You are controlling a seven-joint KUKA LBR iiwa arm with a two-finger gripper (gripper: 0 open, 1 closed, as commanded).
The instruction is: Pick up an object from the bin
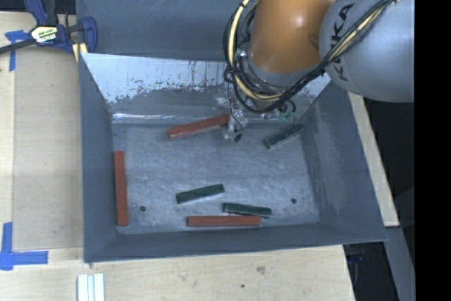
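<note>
Orange-capped arm (292,25), tool (235,129) by back red stick (194,128)

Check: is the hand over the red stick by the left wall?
No, the hand sits at another red stick near the back.

Contents of the bin (95,151), as I count them from my station: six loose pieces, two kinds.

Red-brown sticks, three: one red-brown stick (197,128) toward the back, a second (120,188) lying along the left wall, a third (223,220) along the front wall.

Dark green sticks, three: one dark green stick (284,136) at the back right, a second (200,193) near the front middle, a third (247,209) just beside it to the right.
</note>
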